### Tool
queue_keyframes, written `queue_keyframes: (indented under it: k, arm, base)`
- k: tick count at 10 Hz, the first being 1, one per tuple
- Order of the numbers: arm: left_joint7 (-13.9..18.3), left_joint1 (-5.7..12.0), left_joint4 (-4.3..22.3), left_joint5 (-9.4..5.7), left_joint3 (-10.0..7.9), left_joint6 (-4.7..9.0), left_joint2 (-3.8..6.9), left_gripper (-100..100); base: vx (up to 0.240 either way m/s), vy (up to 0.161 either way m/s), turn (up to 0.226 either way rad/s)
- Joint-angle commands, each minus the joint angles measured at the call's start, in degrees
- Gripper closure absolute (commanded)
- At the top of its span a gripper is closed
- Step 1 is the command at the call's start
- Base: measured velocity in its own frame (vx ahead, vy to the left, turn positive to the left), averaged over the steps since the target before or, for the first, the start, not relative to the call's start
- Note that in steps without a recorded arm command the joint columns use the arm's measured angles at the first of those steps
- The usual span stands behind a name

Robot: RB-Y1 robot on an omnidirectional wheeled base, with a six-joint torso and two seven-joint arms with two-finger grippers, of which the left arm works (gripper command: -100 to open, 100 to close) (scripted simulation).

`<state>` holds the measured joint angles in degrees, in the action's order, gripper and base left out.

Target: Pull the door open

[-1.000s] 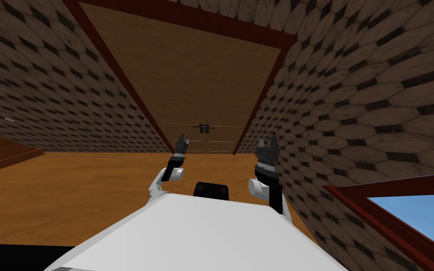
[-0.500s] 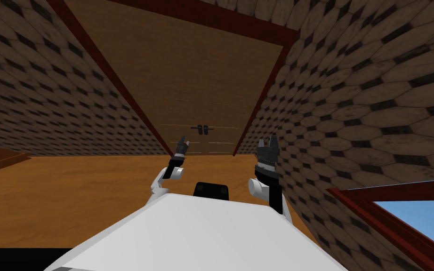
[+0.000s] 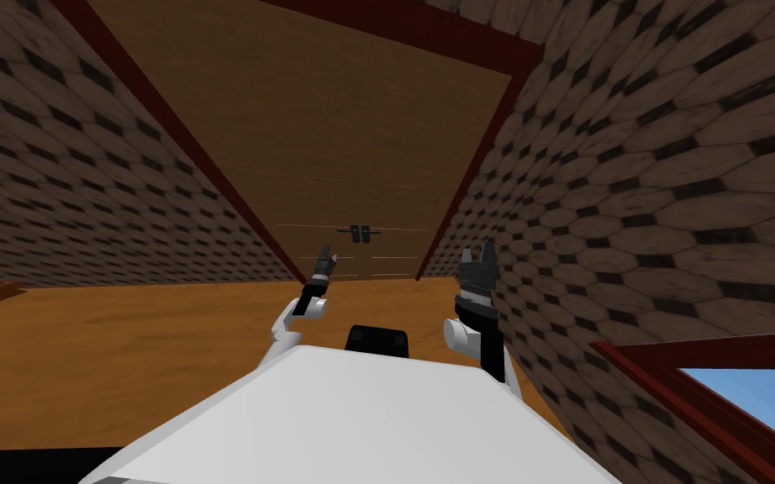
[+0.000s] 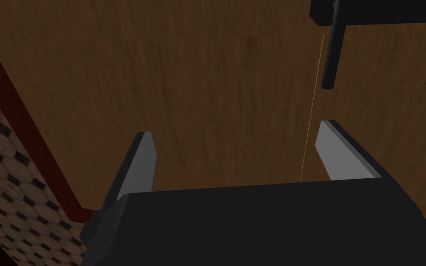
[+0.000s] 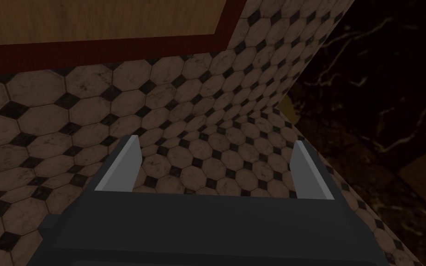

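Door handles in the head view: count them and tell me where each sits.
2, side by side on the door: left handle, right handle. None seems hidden.

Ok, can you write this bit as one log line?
left gripper: open, short of handle | right gripper: open, facing wall | door: shut
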<state>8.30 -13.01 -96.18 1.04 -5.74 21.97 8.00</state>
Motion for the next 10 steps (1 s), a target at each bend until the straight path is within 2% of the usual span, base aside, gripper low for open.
queue_keyframes:
  k: [1,8,9,10]
  arm:
    - [0.1,1.13,2.3,-0.27,-0.55,-0.38,0.34,-100]
    - [0.6,4.66,10.1,-1.33,-2.55,-2.14,1.61,-100]
    - [0.7,5.58,12.2,-1.6,-3.07,-2.59,1.92,-100]
    - [0.7,5.58,12.2,-1.6,-3.07,-2.59,1.92,-100]
  base:
    - [0.096,0.015,-0.032]
    - [0.097,0.02,-0.03]
    - [0.126,0.012,-0.041]
    - [0.106,0.013,-0.021]
